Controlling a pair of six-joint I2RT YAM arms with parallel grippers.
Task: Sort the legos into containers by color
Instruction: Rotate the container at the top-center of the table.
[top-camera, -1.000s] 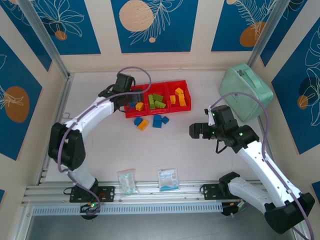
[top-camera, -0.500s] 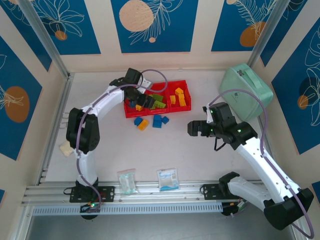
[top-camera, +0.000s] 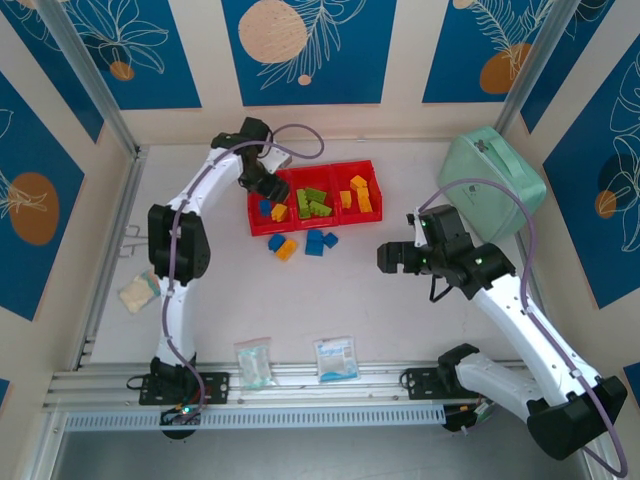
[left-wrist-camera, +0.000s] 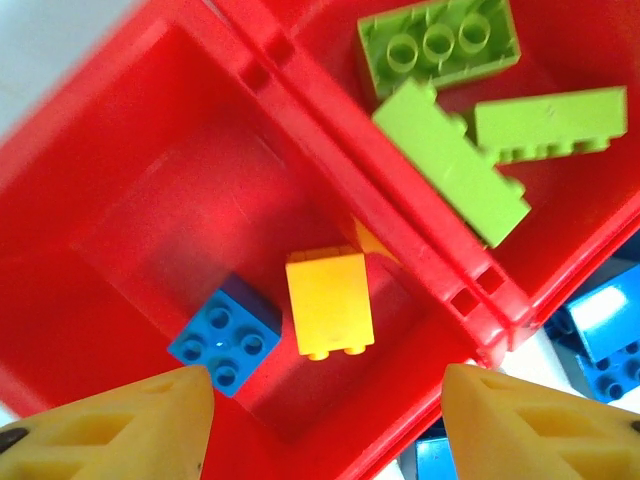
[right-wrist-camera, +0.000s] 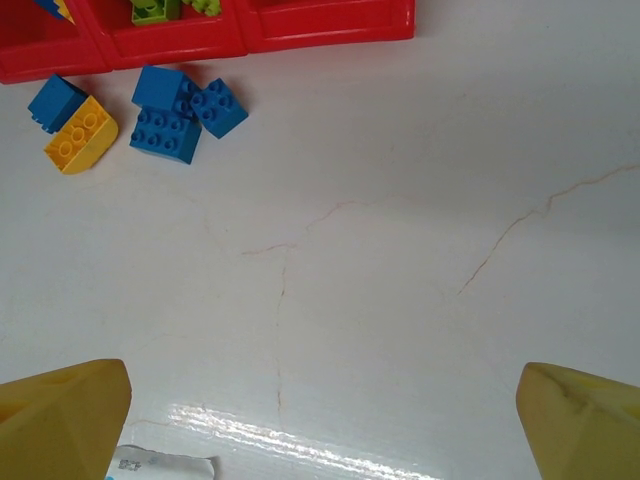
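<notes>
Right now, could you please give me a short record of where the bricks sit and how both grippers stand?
Left bin of red tray: blue brick, yellow brick
Middle bin: green bricks
Right bin: orange-yellow bricks
On table before tray: loose blue bricks, loose yellow brick
Left gripper: open over left bin, empty
Right gripper: open over table, empty

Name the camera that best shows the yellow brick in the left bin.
Left wrist: the yellow brick lies close and sharp beside a blue brick. Top external gives a small speck; right wrist, barely a sliver.
</notes>
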